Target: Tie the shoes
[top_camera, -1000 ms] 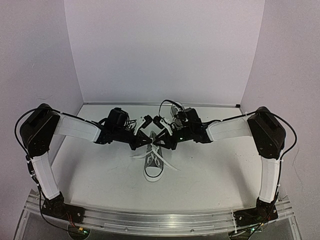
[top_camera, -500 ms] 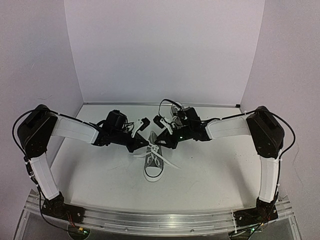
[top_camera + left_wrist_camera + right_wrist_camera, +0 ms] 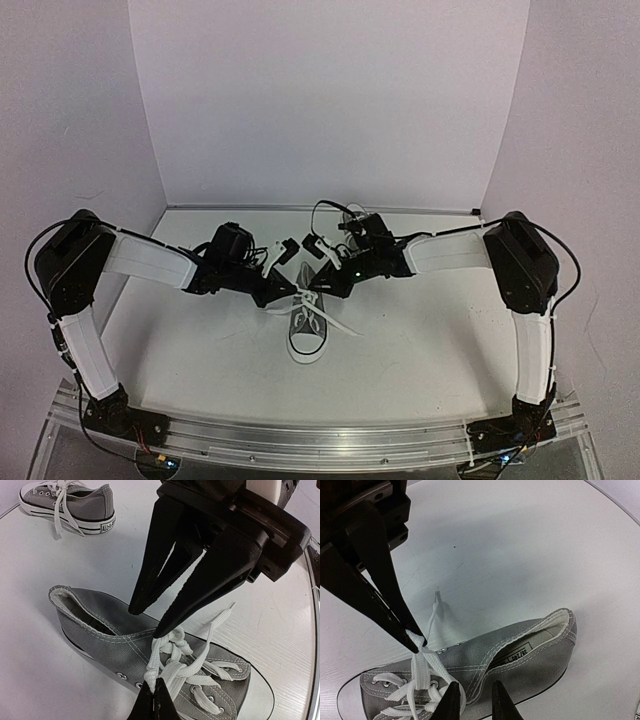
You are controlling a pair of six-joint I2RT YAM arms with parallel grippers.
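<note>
Shoes first: the nearer one (image 3: pixel 305 322) lies in the middle of the table (image 3: pixel 40 680) with its long axis running 12 to 6 in the overhead view, heel at 12 and white toe cap at 6. Its mate (image 3: pixel 75 507) rests well apart at about 1 o'clock, toward the back wall (the right arm partly hides it from above). The two arms meet over the nearer shoe's throat, the left reaching in from 9 o'clock and the right from 3. The left claw (image 3: pixel 155 700) is pressed together on a white lace strand (image 3: pixel 152 667), pinching it just below the loose knot (image 3: pixel 172 642) above the top eyelets. The right claw (image 3: pixel 146 622) stands slightly spread with table showing between its fingers, one fingertip at or just beside the knot; I judge that it grips nothing, though its own camera leaves the exact contact unclear. The other lace tail trails off the shoe's far side toward 4 o'clock in the overhead view, on the right arm's side. What the coming move seems to turn on is that the knot sits directly between the claws, on a 9-to-3 line crossing the shoe's long axis at right angles. Since the left claw already has its strand, the right looks the nearer and freer one to take the second strand, and any tightening pull would likely run outward along that cross line, with some risk of dragging the light shoe sideways.
</note>
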